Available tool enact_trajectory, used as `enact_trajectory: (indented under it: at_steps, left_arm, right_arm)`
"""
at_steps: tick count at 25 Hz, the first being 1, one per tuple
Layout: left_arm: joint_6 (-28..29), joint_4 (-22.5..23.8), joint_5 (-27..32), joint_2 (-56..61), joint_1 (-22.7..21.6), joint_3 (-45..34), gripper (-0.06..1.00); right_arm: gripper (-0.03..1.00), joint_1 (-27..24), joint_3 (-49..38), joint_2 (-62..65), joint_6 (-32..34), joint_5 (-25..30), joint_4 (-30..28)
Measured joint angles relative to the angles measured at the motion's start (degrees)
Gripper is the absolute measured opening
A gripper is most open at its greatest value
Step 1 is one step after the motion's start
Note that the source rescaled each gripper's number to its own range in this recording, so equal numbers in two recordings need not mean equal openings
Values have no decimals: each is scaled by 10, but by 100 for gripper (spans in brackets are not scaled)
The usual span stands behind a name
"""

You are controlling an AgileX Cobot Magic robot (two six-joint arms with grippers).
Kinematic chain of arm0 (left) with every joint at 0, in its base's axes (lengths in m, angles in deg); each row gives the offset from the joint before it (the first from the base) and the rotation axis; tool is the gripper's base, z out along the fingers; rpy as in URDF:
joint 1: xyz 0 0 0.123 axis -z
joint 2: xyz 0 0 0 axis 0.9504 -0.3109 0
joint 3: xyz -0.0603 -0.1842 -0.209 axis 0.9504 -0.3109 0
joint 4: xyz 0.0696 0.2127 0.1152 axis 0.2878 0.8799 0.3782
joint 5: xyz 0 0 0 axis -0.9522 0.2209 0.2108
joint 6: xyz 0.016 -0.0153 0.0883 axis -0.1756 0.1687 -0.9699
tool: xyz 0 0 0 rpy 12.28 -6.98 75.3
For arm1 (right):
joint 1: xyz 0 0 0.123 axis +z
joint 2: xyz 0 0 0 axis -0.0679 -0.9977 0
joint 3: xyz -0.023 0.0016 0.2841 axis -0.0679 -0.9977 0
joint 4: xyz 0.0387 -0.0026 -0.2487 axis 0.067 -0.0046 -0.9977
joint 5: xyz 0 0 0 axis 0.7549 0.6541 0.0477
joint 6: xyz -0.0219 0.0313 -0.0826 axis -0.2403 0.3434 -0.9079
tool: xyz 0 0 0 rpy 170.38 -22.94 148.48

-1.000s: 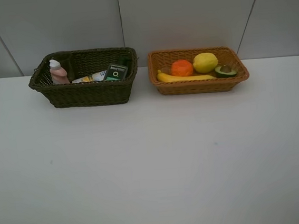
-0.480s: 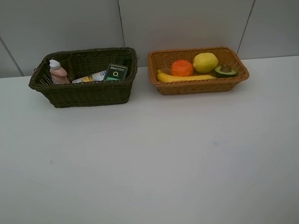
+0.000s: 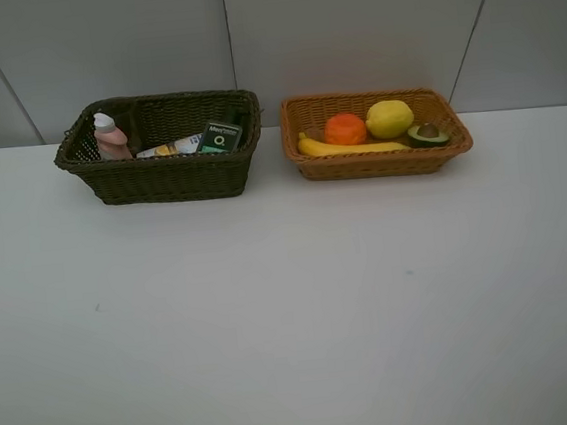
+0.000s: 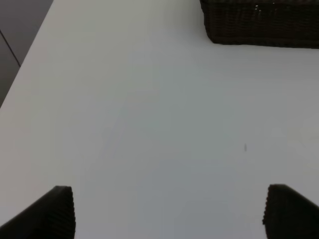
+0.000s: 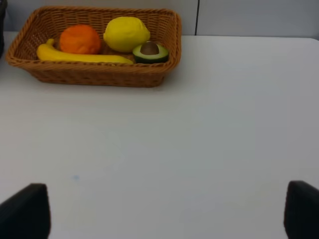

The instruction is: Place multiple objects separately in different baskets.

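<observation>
While both arms hang over the bare white table (image 3: 293, 312), the left pincer (image 4: 168, 211) and right pincer (image 5: 167, 211) gape wide, holding nothing. Two woven baskets stand side by side at the table's far edge. The dark olive basket (image 3: 165, 179) holds a pink bottle (image 3: 109, 137), a dark green bottle (image 3: 220, 136) and a white bottle (image 3: 169, 148); the orange-tan basket (image 3: 379, 161) holds one banana (image 3: 350, 148), orange (image 3: 345, 128), lemon (image 3: 389, 118) and halved avocado (image 3: 427, 134).

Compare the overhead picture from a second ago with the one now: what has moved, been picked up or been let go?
Nothing visibly changed.
</observation>
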Motion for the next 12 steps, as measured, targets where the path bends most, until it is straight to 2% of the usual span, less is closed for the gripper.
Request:
enact_trajectory:
  at_steps: [12]
  left_arm:
    - [0,0,0,0,0,0,100]
  right_arm:
    - [98,0,0,0,0,0,0]
